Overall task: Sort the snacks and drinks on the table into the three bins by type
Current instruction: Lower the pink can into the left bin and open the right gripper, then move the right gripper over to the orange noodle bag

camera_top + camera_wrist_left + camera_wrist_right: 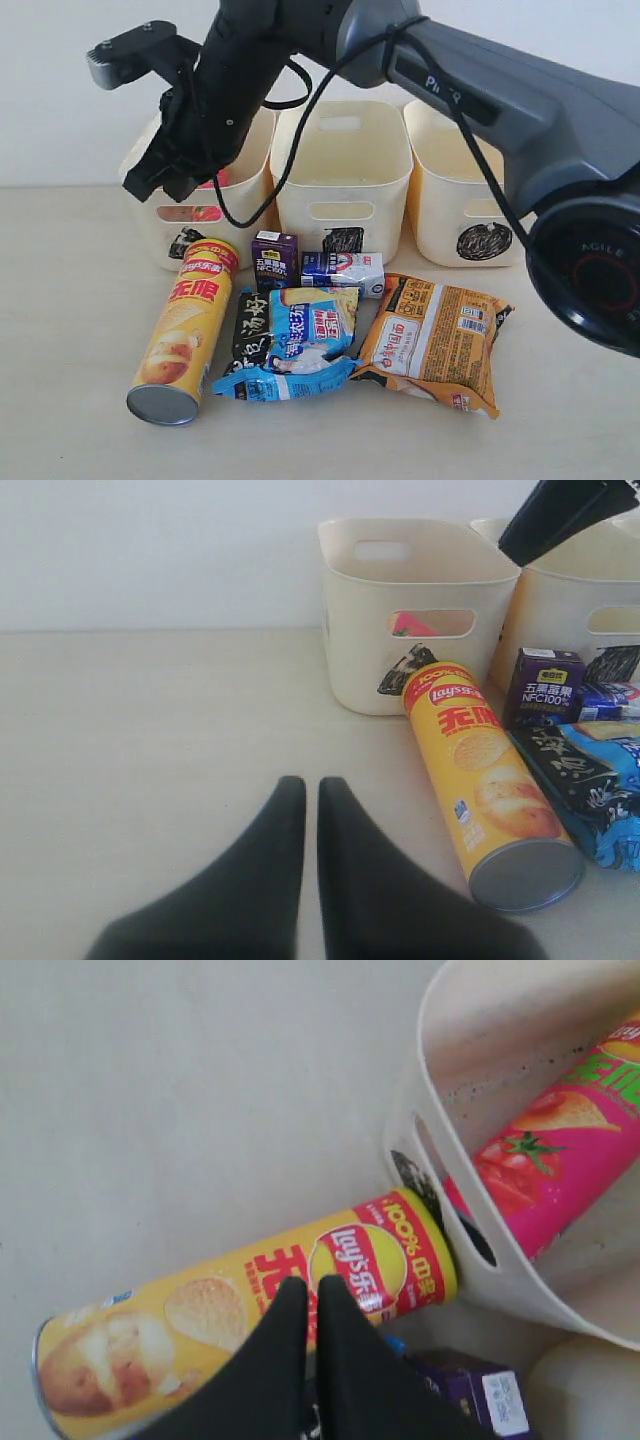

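The right gripper (310, 1286) is closed with only a thin slit between its fingers and holds nothing. In the exterior view it (155, 180) hangs over the near edge of the left bin (150, 225), its arm reaching across from the right. The left gripper (307, 785) is closed and empty too, well above bare desk (150, 740).

The pink tube (560, 1140) lies tilted inside the left bin, and its red shows through the handle slot (190, 213). The yellow tube (185, 330) lies on its side on the desk, its red-banded end just in front of that bin and its metal end toward the camera. Beside it the black bag (250, 330) lies partly under the blue-white bag (300, 345), and the orange bag (435, 340) lies flat to their right. Behind the bags the purple carton (275, 260) stands upright, and the blue-white carton (343, 272) lies on its side just right of it; both are near the front of the middle bin (340, 170).

The middle bin and the right bin (470, 200) stand in a row with the left one against the wall, sides nearly touching. Each front bears a black scribbled mark; the left one is partly hidden by the yellow tube.
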